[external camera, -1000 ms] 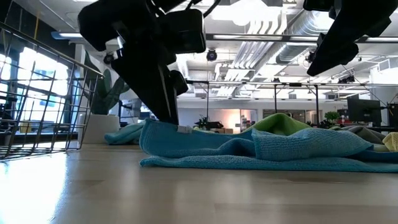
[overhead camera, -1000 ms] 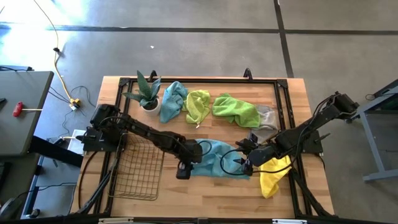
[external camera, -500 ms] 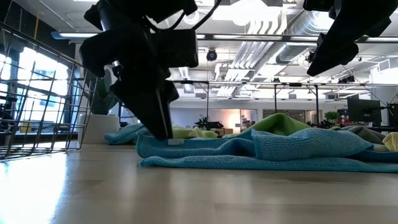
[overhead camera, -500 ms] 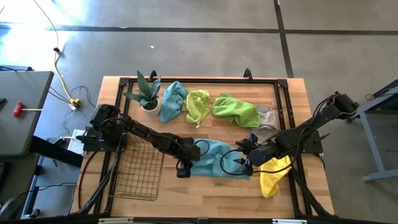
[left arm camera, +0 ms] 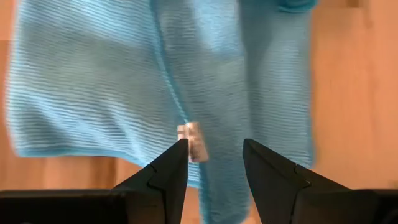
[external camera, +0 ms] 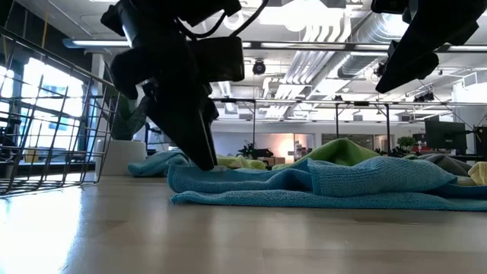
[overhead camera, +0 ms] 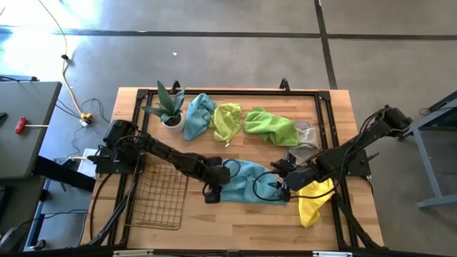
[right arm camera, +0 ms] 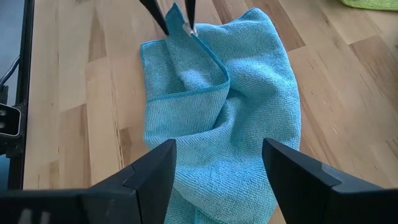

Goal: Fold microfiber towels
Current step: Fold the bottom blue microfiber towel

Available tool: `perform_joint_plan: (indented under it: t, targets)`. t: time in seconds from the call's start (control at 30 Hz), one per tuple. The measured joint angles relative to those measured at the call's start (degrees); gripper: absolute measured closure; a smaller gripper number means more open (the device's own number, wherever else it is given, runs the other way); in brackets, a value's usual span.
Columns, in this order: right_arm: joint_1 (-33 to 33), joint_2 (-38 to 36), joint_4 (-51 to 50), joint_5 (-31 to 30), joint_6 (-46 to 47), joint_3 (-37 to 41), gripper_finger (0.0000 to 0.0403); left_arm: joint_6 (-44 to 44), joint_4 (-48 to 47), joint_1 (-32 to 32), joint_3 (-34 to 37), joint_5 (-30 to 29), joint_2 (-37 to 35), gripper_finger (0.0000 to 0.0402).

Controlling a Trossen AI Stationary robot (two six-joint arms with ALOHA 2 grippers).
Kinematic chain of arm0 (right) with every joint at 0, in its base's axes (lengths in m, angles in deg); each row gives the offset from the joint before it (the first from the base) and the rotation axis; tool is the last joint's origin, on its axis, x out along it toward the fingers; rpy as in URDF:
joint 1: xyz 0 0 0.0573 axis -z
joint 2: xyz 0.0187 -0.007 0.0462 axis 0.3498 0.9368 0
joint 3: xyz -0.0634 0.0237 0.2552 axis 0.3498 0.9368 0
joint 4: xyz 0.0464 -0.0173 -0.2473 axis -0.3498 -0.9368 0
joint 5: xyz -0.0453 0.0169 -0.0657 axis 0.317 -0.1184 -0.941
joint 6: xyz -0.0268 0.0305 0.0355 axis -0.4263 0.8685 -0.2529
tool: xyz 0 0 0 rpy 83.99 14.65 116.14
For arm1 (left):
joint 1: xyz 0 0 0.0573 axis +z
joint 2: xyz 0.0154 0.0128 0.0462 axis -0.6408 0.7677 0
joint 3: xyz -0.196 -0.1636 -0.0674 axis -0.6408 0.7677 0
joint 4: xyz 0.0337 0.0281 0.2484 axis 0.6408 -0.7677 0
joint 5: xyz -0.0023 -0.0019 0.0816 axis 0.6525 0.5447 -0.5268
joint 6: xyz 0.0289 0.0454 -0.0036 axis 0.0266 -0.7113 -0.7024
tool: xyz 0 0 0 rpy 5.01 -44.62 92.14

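The teal towel (overhead camera: 246, 182) is spread, partly rumpled, on the front middle of the table (overhead camera: 235, 218), between the two arms; the remaining towels (overhead camera: 239, 121) lie bunched along the far edge beside a potted plant (overhead camera: 168, 106), and a yellow towel (overhead camera: 314, 200) lies under the right arm. The left gripper (left arm camera: 214, 163) is set low at the teal towel's left corner, where a small white label (left arm camera: 193, 140) is stitched; its jaws stand narrowly parted, with the hem between them, and whether the hem is pinched cannot be told. For a clean fold, the corner should be gripped through one layer only, lifted just clear of the wood, and carried straight across to the opposite edge. The right gripper (right arm camera: 219, 171) hangs above the towel's right end, jaws wide and empty, and should be used to pin that end.
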Motion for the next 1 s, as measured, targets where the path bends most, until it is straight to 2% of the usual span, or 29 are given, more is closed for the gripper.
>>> perform_joint_plan:
  t: [0.1, 0.23, 0.5, 0.77, 1.0]
  targets:
    - [0.0, 0.0, 0.0, 0.0, 0.0, 0.0, 0.0171, -0.8, 0.0, 0.6, 0.0, -2.9, 0.0, 0.0259]
    - [0.0, 0.0, 0.0, 0.0, 0.0, 0.0, 0.0171, 0.1, -0.2, 1.6, 0.0, -2.5, 0.0, 0.0259]
    - [0.0, 0.0, 0.0, 0.0, 0.0, 0.0, 0.0171, 3.9, -0.3, 2.1, 0.9, 5.1, 0.0, 0.0259]
    - [0.0, 0.0, 0.0, 0.0, 0.0, 0.0, 0.0171, 6.0, -0.6, 0.2, 0.9, 8.1, 0.0, 0.0259]
    - [0.0, 0.0, 0.0, 0.0, 0.0, 0.0, 0.0171, 6.2, 0.9, -0.3, 0.8, 2.9, 0.0, 0.0265]
